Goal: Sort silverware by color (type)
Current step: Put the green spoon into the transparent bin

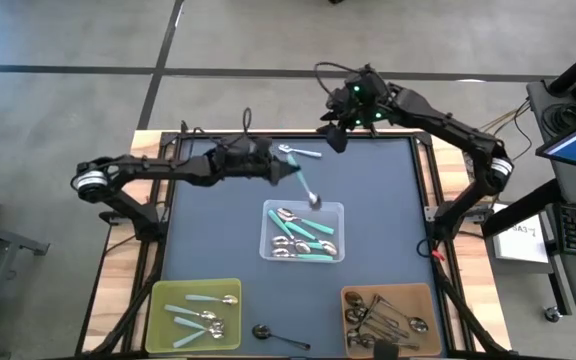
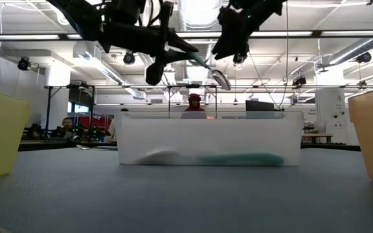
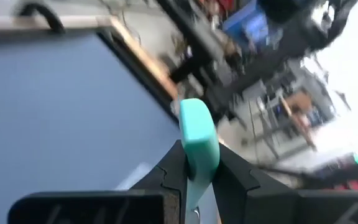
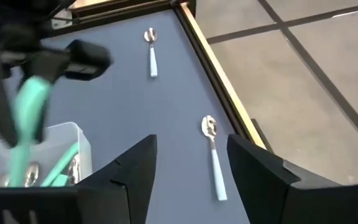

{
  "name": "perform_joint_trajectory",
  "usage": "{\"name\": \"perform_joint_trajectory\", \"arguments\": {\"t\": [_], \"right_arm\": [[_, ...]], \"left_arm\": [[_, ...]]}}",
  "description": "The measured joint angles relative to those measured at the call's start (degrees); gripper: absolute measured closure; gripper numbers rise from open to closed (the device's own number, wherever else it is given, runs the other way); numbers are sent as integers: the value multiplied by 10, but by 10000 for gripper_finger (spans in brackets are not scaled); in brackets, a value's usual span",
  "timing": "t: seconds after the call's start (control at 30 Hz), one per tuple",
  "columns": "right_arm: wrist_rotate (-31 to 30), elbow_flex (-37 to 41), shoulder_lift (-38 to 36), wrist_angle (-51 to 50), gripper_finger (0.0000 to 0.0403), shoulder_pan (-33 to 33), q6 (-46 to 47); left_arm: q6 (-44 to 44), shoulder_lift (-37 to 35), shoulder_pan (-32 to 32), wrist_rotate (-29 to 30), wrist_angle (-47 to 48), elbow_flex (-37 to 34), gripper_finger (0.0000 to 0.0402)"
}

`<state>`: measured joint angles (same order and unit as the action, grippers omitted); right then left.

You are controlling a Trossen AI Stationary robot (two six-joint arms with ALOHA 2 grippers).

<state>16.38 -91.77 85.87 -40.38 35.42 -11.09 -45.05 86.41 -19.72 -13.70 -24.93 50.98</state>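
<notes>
My left gripper (image 1: 288, 172) hangs above the table's middle, just on the far side of the clear bin (image 1: 268, 215), and is shut on a teal-handled spoon (image 1: 308, 190). The low view shows that spoon (image 2: 209, 70) in the air over the bin (image 2: 209, 139). My right gripper (image 4: 188, 180) is open and empty, up over the table's far right part. Below it two pale-blue-handled spoons (image 4: 152, 55) (image 4: 214, 155) lie flat on the mat. Several teal spoons (image 1: 308, 240) lie in the clear bin. My left gripper pinches the spoon's teal handle (image 3: 199, 146) between its two fingers (image 3: 173, 171). The spoon is lifted clear and slants down away from the gripper. Its metal bowl (image 1: 315, 200) is the low end, over the clear bin's far edge.
A yellow bin (image 1: 163, 300) with pale-blue spoons sits at the near left. A brown bin (image 1: 353, 300) with metal spoons sits at the near right. One dark spoon (image 1: 273, 333) lies on the mat between them. People show in the room beyond the table.
</notes>
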Motion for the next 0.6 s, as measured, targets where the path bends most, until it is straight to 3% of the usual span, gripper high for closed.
{"name": "perform_joint_trajectory", "arguments": {"t": [0.2,0.43,0.6], "right_arm": [[0,0,-10,-4,220,2,7],[0,0,-6,-51,220,1,90],[0,0,-6,-98,220,1,101]], "left_arm": [[11,0,3,-69,97,0,368],[28,0,6,-225,130,0,368],[127,0,6,-240,154,0,368]]}}
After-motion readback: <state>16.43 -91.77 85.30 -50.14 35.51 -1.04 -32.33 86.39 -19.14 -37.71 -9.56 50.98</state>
